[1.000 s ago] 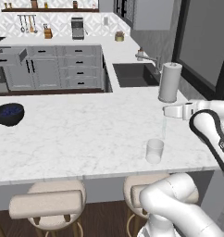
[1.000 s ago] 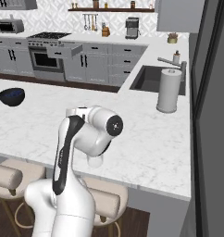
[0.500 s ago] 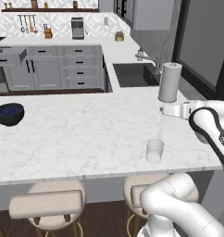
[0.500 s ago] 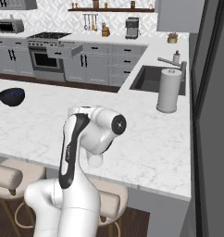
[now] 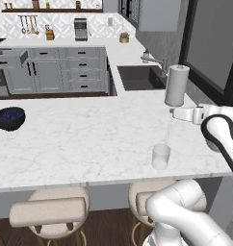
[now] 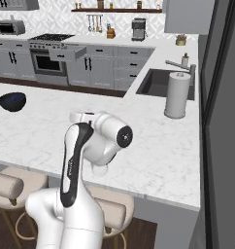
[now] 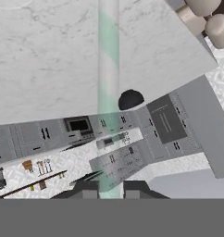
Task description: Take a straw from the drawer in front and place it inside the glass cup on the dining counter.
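My gripper [image 5: 172,114] hovers over the right part of the dining counter [image 5: 80,139], shut on a pale green translucent straw [image 5: 168,130] that hangs down from it. The straw's lower end is just above and slightly right of the glass cup [image 5: 161,156], which stands upright near the counter's front edge. In the hand view the straw [image 7: 108,88] runs up from between the dark fingertips [image 7: 87,189] over the marble. The drawer [image 5: 10,58] stands pulled open in the far grey cabinets, also seen in the right base view as the drawer [image 6: 66,52].
A white paper-towel roll [image 5: 176,85] stands just behind the gripper, beside the sink [image 5: 137,77]. A dark blue bowl [image 5: 9,118] sits at the counter's left end. Padded stools [image 5: 48,211] are tucked under the front edge. A dark wall panel [image 5: 212,43] is at right.
The hand has edged slightly right with the straw, and the arm's elbow has swung a little to the right in the right base view. The cup has not moved.
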